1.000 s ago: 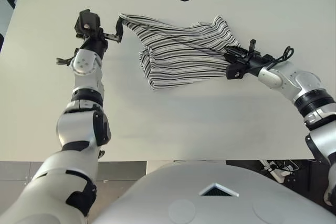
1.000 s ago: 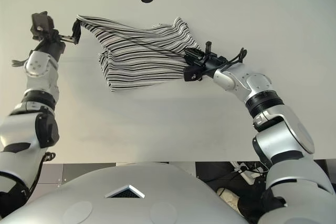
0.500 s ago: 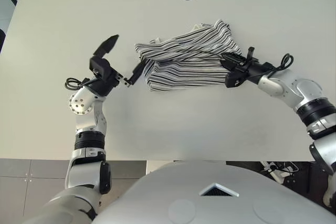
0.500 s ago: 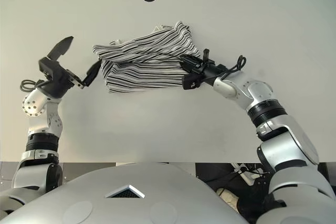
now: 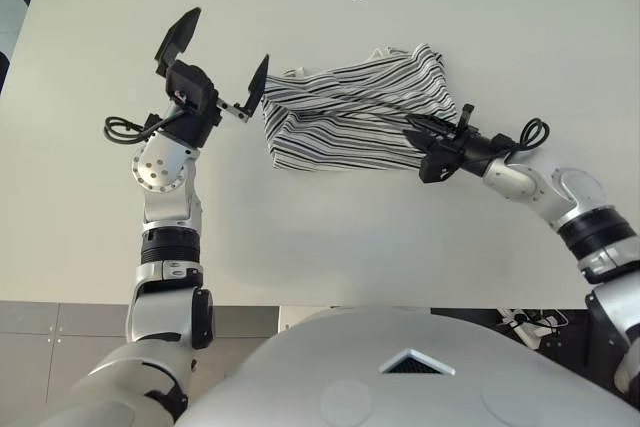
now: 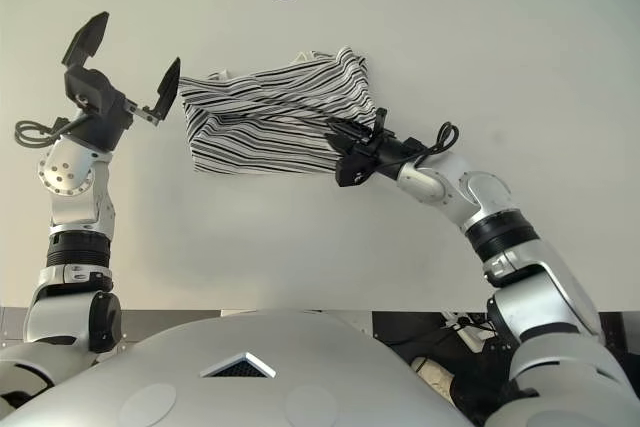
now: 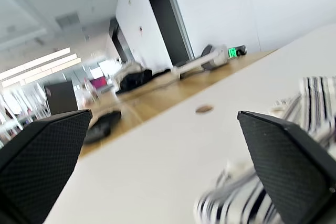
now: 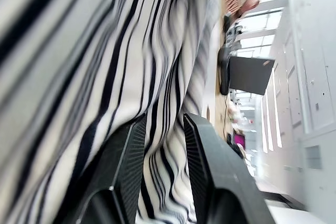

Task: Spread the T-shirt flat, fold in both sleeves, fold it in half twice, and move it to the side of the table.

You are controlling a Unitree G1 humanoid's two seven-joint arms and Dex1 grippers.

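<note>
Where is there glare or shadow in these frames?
Eye views: table evenly lit, no glare, with a faint soft shadow along the near edge of the shirt. Left wrist view: ceiling light strips in the room behind are blown out. Right wrist view: windows past the shirt are washed out bright.

Bright even light, soft shadow under T-shirt

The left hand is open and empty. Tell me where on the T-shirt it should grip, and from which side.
Probably the left edge of the T-shirt, near its far corner, coming from the robot's left, low over the table. The cloth lies bunched with that edge beside the open left hand, while the right hand pinches the opposite side.
</note>
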